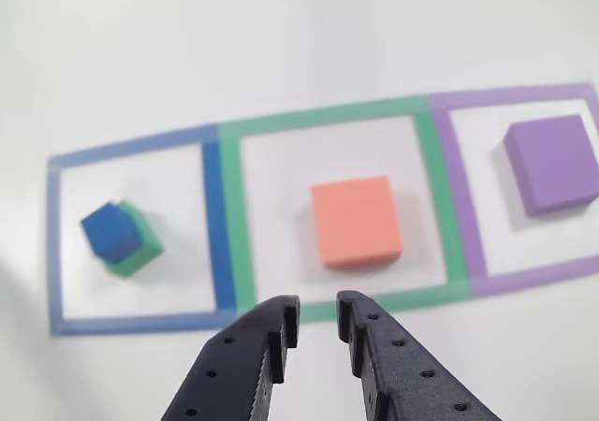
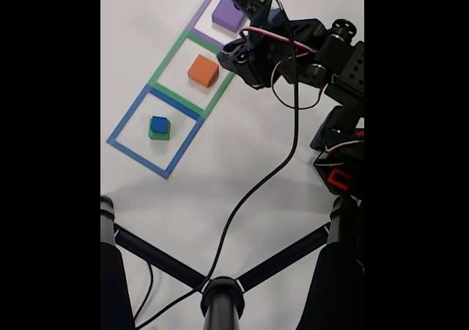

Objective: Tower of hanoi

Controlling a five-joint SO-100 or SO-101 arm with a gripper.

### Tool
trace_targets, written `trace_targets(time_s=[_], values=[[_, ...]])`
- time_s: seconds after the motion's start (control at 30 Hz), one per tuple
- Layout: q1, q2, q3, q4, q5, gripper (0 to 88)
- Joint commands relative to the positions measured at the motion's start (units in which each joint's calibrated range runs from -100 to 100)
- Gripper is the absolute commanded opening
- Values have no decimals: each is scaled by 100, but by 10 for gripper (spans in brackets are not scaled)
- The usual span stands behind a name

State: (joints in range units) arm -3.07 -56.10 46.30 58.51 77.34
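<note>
Nearest us, black two-finger gripper [image 1: 317, 320] at 6 o'clock, slightly spread, empty | small blue foam cube [image 1: 110, 231] atop green foam block [image 1: 138, 244], 9 o'clock | salmon-orange foam block [image 1: 357, 222] centre, purple foam block [image 1: 552, 163] 3 o'clock, each alone | we judge the stacking mid-way.

The white table [image 1: 281, 47] is carrying 3 taped squares [image 1: 337, 215]. The purple block [image 1: 554, 164], salmon-orange block [image 1: 356, 223] and green block [image 1: 140, 248] are each sitting in 1.
</note>
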Motion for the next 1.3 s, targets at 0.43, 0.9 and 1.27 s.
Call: trace_targets(time_s=[0.43, 0.9, 1.27], values=[[-1580, -303, -2781, 3049, -455, 8], [-1641, -856, -491, 588, 2266, 170], [-1512, -584, 2017, -2706, 2266, 213]])
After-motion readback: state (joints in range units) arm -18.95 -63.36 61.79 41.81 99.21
